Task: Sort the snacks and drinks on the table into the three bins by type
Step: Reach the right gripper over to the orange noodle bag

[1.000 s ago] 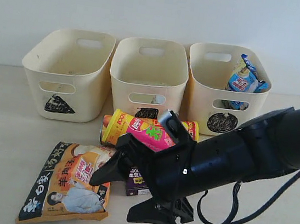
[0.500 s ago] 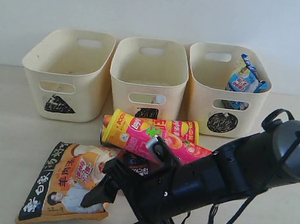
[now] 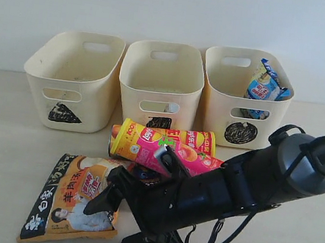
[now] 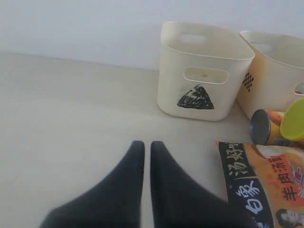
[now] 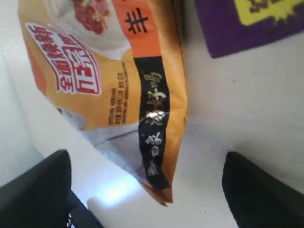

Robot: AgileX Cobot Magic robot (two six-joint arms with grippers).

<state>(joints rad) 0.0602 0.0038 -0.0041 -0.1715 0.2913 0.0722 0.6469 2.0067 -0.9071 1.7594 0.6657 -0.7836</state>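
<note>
Bins line the back of the table (image 3: pixel 4 137), three cream tubs side by side: the triangle bin (image 3: pixel 72 79) on the left, the square bin (image 3: pixel 162 79) in the middle and the circle bin (image 3: pixel 246 99) on the right, where the blue-white bag (image 3: pixel 266 86) leans upright against the far corner. Just in front of the square bin lie both crisp tubes on their sides, the pink tube (image 3: pixel 159 150) nearest and slanted across the yellow-orange-red tube (image 3: pixel 195 139) behind it, the pink tube's yellow lid pointing left. The orange-black bag (image 3: pixel 71 199) lies flat at the front left. The right arm (image 3: pixel 262 182) reaches in low from the right and covers the pink tube's far end and most of the dark purple carton (image 5: pixel 242 23), which the right wrist view shows lying just beside the bag's edge. The right gripper (image 3: pixel 106 229) is spread wide, one finger on each side of the bag's lower corner, clamping nothing. The left gripper (image 4: pixel 147 145) has its fingers pressed almost together and empty, over bare table, left of the bag and well short of the triangle bin
</note>
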